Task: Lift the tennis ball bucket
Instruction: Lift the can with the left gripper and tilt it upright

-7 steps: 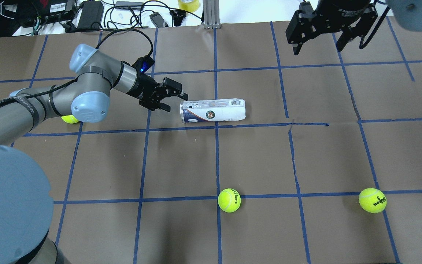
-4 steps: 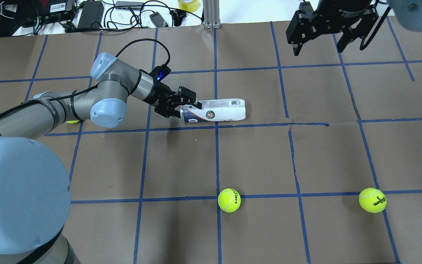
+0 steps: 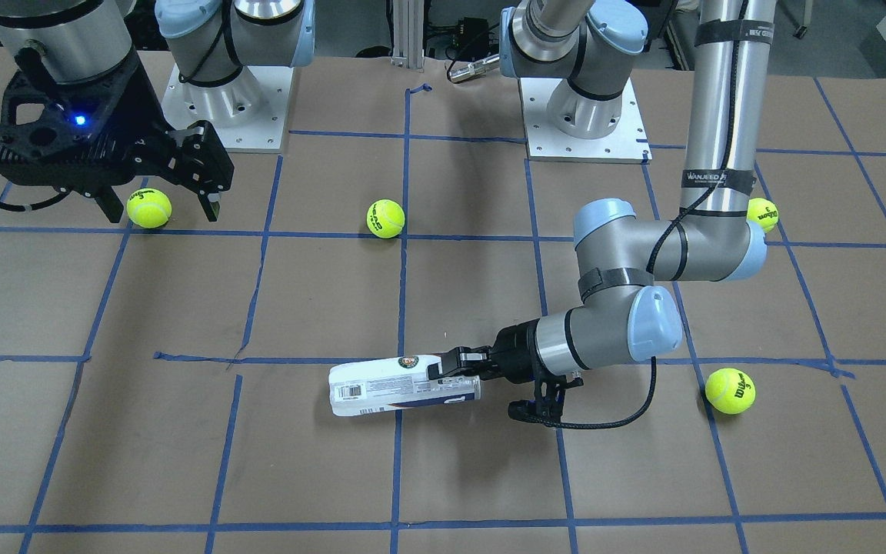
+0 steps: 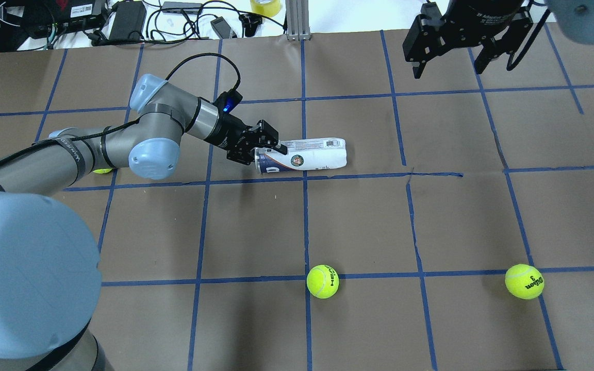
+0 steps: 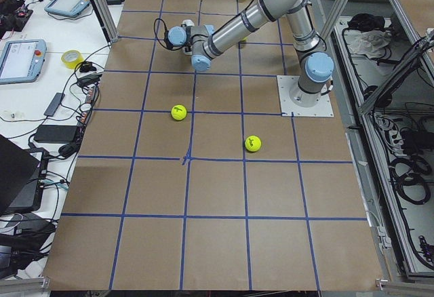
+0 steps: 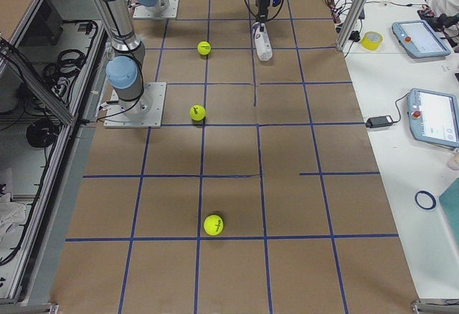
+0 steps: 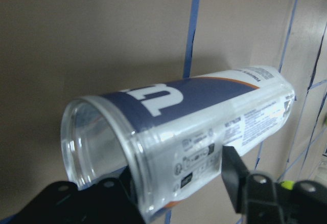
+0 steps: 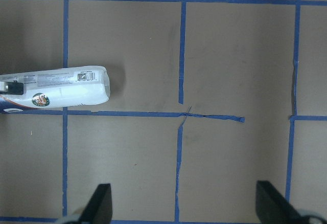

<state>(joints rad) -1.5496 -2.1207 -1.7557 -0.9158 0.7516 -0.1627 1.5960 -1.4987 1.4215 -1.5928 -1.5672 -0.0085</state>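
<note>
Surrounding tennis ball bucket (image 4: 304, 157): balls (image 4: 323, 281), well apart.

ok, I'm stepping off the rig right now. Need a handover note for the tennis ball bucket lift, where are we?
Left gripper: at the open end of the tennis ball bucket, with a finger on either side of the rim. Cannot tell whether it is clamped.
Right gripper: open, empty, raised over the far part of the table, well away from the bucket.
Bucket: lying on its side on the table, not lifted.
Done: approach to the bucket.
Left: confirm the grip, then lift.
</note>
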